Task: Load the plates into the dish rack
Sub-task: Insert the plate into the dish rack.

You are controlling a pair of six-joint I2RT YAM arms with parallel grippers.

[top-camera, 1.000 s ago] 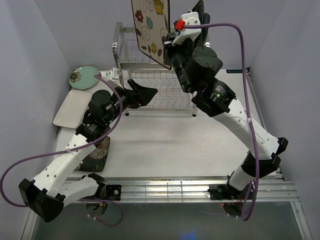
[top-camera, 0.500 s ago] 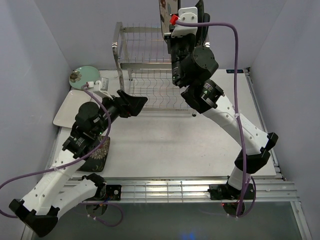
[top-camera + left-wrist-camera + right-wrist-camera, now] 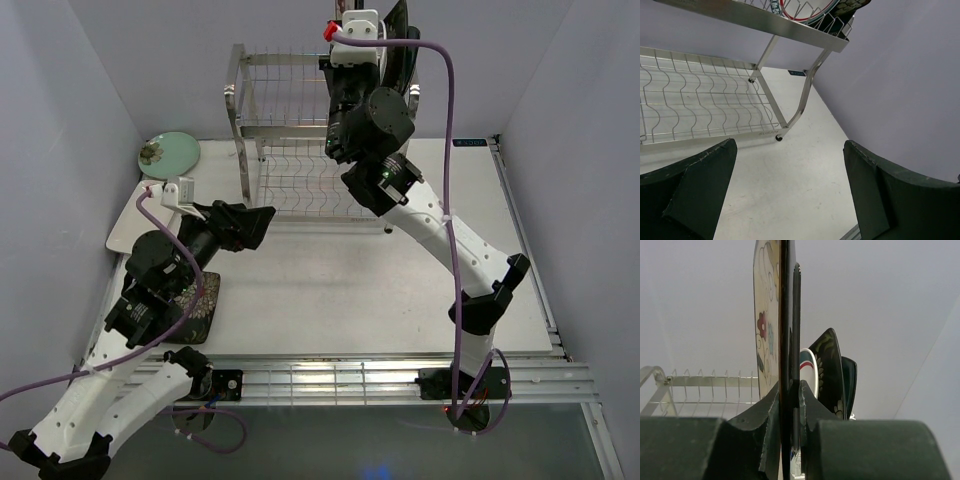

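Right gripper (image 3: 789, 405) clamped on cream flowered plate (image 3: 766, 315), top centre overhead. Plate turned from face-on to edge-on, now above dish rack (image 3: 262, 110) upper tier beside racked plates (image 3: 830, 370); slotting likely next. Left gripper (image 3: 248, 224) wide, empty, drawn back left.

The 2-tier steel dish rack (image 3: 290, 125) at upper centre holds 3 upright at its top right: round white plate (image 3: 809, 371), dark floral plate (image 3: 829, 365), dark teal plate (image 3: 849, 382). The cream flowered plate (image 3: 762, 325) is upright, edge-on, just left of them. At left lie the pale green round plate (image 3: 168, 153), white rectangular plate (image 3: 122, 228) and dark floral square (image 3: 203, 308).
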